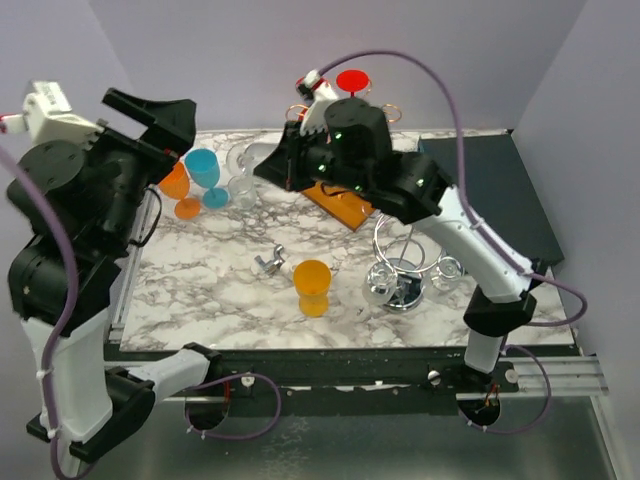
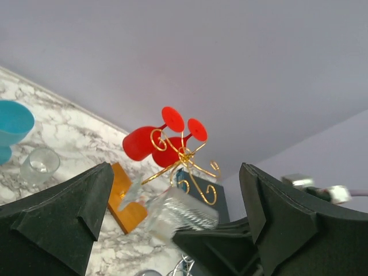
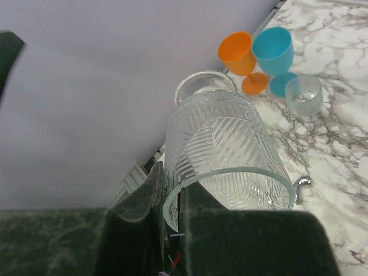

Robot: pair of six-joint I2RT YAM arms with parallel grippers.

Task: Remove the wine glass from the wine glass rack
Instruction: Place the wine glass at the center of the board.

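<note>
Cut glass, clear and ribbed: the wine glass [image 3: 221,149] is pinched by its rim between the right jaws, one finger inside the bowl and one outside, the two closed almost to the thickness of the wall. It is off the gold wire rack [image 2: 190,167] and hangs in the air over the back of the marble counter [image 1: 200,290], lying roughly on its side with stem and foot pointing away from the wrist. Two red glasses [image 2: 141,144] hang upside down on the rack, just behind. The left jaws stand wide apart and hold nothing.

Beyond the foot, an orange goblet [image 3: 237,53], a blue goblet [image 3: 273,49] and a small clear tumbler [image 3: 303,95] stand close together on the counter.

The weak point, I judge, is the grip — a narrow pinch on smooth glass, with the whole weight levered out past it. A quick wrist turn could let the glass pivot or slide out. Lowering it toward that cluster risks the foot clipping a goblet and toppling it.
</note>
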